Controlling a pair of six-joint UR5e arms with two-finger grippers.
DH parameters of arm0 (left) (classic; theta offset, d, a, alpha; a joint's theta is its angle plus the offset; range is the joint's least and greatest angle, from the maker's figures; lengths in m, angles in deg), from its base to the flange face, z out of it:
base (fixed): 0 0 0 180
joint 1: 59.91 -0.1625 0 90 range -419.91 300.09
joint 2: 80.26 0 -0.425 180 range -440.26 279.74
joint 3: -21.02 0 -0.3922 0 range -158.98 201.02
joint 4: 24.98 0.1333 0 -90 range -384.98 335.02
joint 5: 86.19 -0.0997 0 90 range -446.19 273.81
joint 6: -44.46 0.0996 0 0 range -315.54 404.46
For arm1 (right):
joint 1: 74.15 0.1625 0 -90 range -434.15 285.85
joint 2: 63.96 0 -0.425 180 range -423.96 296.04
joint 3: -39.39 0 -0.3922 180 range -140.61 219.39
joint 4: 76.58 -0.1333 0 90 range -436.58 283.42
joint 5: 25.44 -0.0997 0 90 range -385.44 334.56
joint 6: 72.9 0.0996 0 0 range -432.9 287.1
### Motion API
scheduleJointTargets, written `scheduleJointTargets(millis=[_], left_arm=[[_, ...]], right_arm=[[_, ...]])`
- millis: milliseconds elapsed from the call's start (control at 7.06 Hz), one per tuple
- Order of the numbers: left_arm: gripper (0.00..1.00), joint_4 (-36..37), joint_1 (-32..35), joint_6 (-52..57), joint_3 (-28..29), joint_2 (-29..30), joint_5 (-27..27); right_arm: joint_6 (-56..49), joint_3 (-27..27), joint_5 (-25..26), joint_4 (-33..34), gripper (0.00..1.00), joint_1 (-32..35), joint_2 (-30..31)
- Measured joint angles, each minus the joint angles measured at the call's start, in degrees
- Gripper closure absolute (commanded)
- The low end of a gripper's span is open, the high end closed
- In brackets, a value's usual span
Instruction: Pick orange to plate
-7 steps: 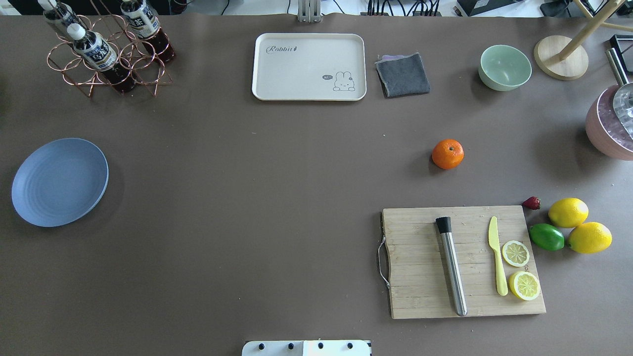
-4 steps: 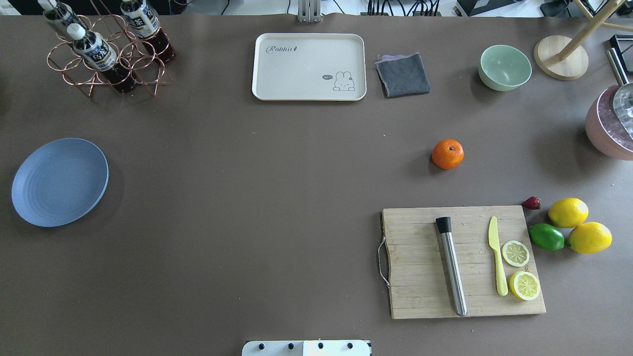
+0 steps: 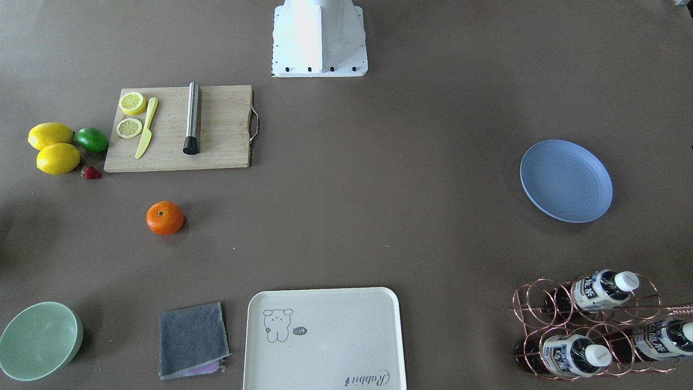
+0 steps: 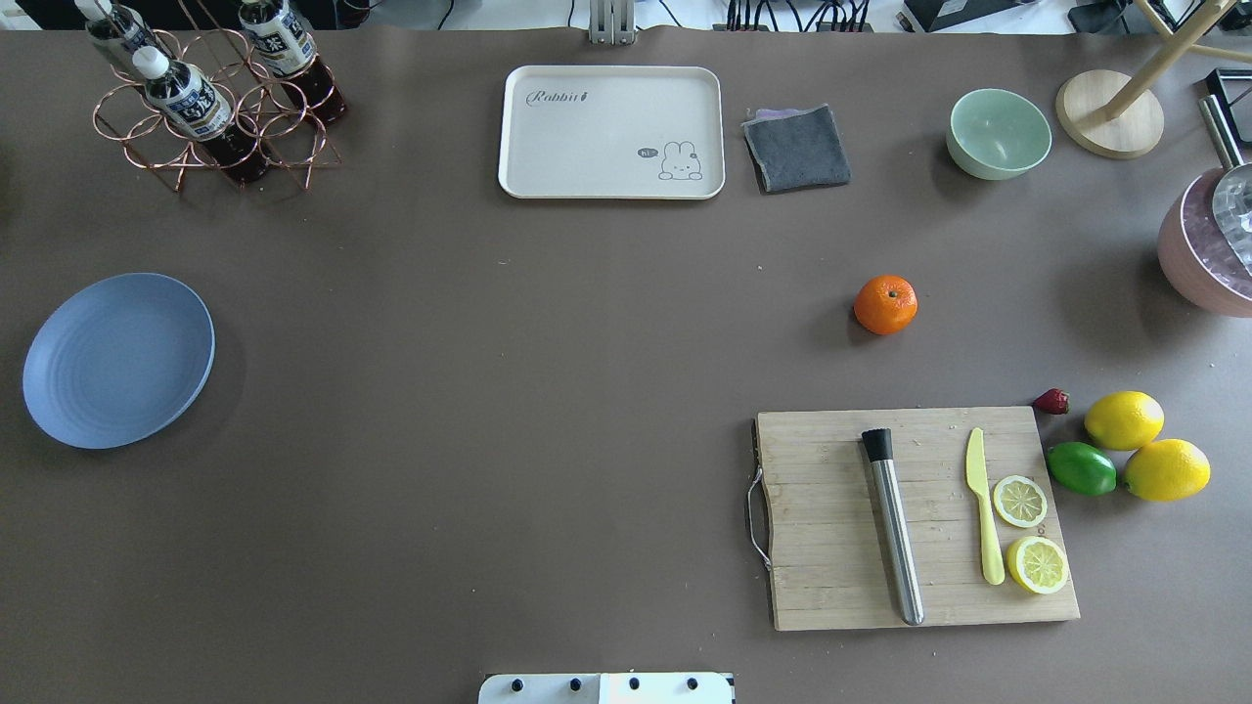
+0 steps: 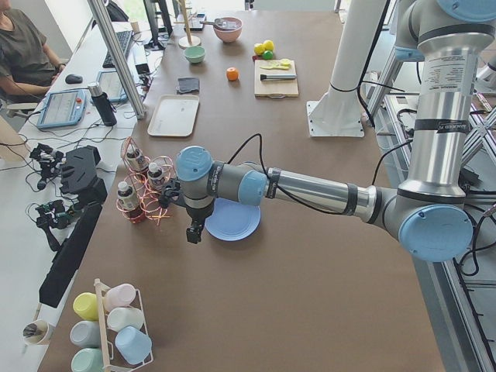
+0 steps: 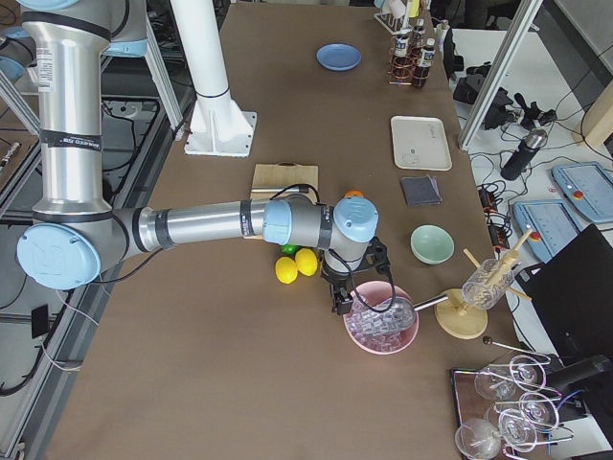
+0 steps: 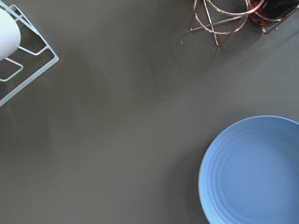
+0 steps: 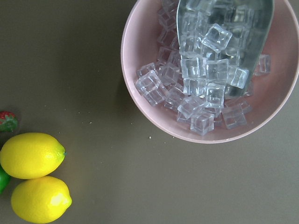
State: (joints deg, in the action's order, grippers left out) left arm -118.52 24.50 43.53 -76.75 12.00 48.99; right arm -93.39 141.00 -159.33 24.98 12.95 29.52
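Note:
The orange [image 4: 885, 304] sits alone on the brown table, right of centre and just beyond the cutting board; it also shows in the front view as the orange [image 3: 164, 218]. Far off at the table's left side lies the blue plate [image 4: 117, 360], bare, and part of the plate [image 7: 254, 172] fills the left wrist view's lower right. My left gripper [image 5: 194, 231] hangs beside the plate's edge in the left side view only. My right gripper [image 6: 341, 303] hovers by the pink ice bowl in the right side view only. I cannot tell whether either is open or shut.
A cutting board [image 4: 822, 508] holds a metal muddler, a yellow knife and lemon slices. Two lemons [image 4: 1123, 419], a lime [image 4: 1081, 468] and a strawberry [image 4: 1051, 401] lie to its right. A cream tray [image 4: 611, 132], grey cloth [image 4: 797, 147], green bowl [image 4: 998, 132], ice bowl [image 4: 1198, 264] and bottle rack [image 4: 210, 108] line the far edge.

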Motion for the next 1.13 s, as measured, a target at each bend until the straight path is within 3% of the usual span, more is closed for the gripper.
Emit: scheduleJointTargets(millis=[425,708,1133], left_arm=[[0.03,-14.49,-4.51,-10.19,5.92,-1.05,0.00],[0.13,-26.96,-8.36,-15.07,14.85,-0.11,-0.08],[0.27,-32.33,-14.66,-19.16,19.96,2.07,-0.34]], right_arm=[[-0.07,0.06,-1.40,-3.11,0.00,0.00,2.45],[-0.32,0.47,-2.05,-3.36,0.00,0.01,3.06],[0.26,1.25,-2.28,-3.39,0.00,0.01,3.61]])
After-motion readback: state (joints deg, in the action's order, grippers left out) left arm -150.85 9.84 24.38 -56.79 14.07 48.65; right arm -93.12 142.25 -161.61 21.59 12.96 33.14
